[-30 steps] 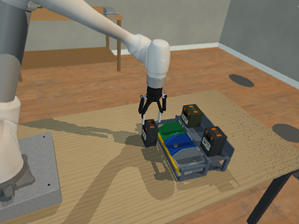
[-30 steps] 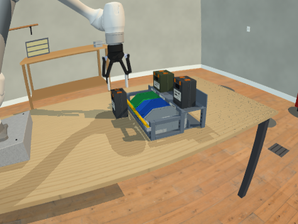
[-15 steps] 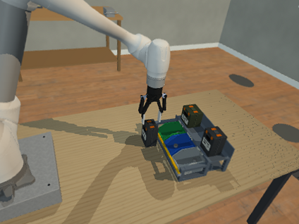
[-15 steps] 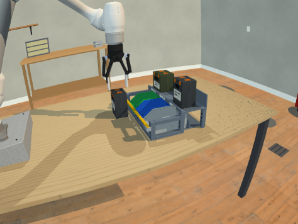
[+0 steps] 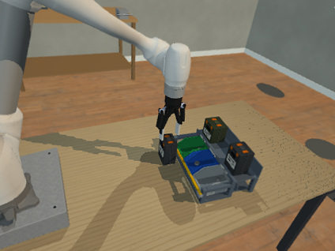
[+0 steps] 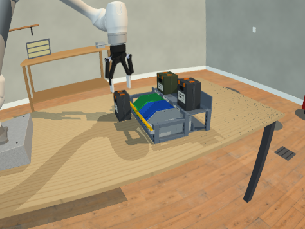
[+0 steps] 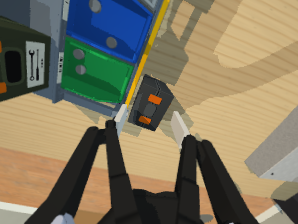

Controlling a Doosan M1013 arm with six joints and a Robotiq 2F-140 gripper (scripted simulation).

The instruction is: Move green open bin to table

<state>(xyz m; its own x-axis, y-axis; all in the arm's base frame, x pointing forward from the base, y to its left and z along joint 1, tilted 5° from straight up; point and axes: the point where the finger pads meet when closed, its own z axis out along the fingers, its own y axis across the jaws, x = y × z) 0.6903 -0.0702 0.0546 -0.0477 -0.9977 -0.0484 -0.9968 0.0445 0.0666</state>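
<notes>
The green open bin [image 5: 192, 145] [image 6: 148, 100] [image 7: 97, 82] sits at the far end of the grey shelf [image 6: 186, 126], beside the blue bin [image 5: 210, 159] [image 6: 158, 107] [image 7: 107, 25]. Two grey round parts [image 7: 80, 69] show inside the green bin in the wrist view. A grey bin [image 5: 213, 176] [image 6: 167, 115] sits at the near end. The bins look level behind the yellow front rail [image 5: 189, 174] [image 6: 141, 117] [image 7: 145, 55]. My gripper [image 5: 169, 133] [image 6: 120, 87] [image 7: 149, 114] is open and empty, fingers down, above a dark case in front of the green bin.
That dark case [image 5: 168, 148] [image 6: 122, 106] [image 7: 150, 102] stands upright on the table [image 5: 121, 178] [image 6: 90, 154], close outside the rail at the green bin's end. An olive case [image 5: 215, 130] [image 6: 167, 83] [image 7: 25, 62] and a black case [image 5: 239, 158] [image 6: 189, 94] stand on the shelf's raised back part.
</notes>
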